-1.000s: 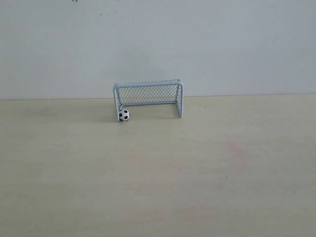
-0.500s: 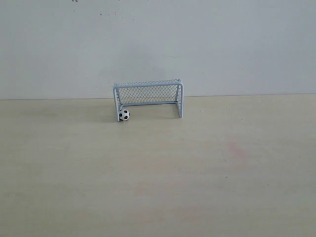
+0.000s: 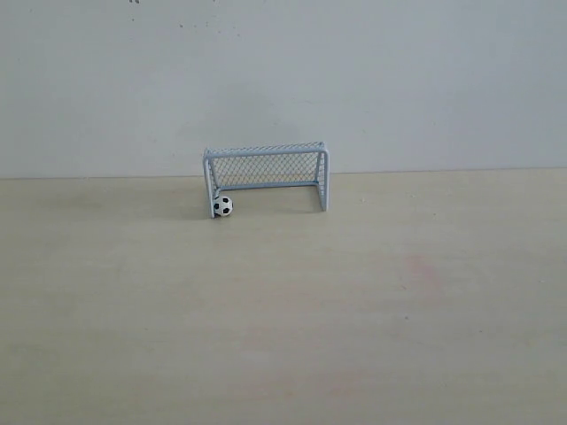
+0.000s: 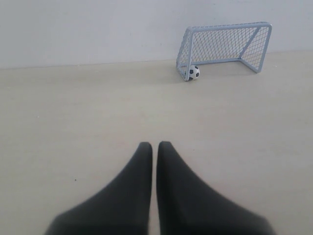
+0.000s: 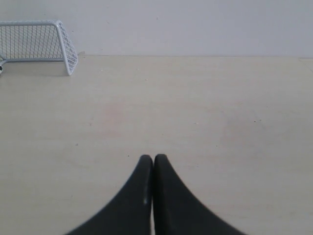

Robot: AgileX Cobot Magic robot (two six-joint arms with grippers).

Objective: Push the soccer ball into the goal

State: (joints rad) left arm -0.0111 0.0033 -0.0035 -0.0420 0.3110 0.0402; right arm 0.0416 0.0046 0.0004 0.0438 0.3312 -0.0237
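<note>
- Against the foot of the goal's [image 3: 266,152] post on the left arm's side, in the exterior view, sits the soccer ball [image 3: 222,206]. It is touching or just beside that post, at the corner of the mouth. I cannot tell whether it is inside the frame.
- Behind the goal stands a plain wall [image 3: 283,80], and in front of it is bare wooden tabletop [image 3: 283,336]. Neither arm shows in this view.
- From the left wrist view, the left gripper [image 4: 154,146] hangs over the tabletop well short of the goal [image 4: 227,26]. Its black fingers are pressed nearly together, with only a thin slit between them, and they pinch nothing. The soccer ball [image 4: 193,73] lies at the base of the goal's nearer post, in front of the netting.
- From the right wrist view, the right gripper [image 5: 150,157] is also well apart from the goal [image 5: 29,22]. Its tips are touching and empty. Only a sliver of the soccer ball [image 5: 1,69] shows, at the picture's edge by the goal's far post.
- Judged from this, the ball is at the mouth but not clearly home, and no push is in contact.
- The next move would suit the left gripper. It should come to the ball's open side and nudge it towards the net and away from the post, gently, so the ball does not glance off the frame.
</note>
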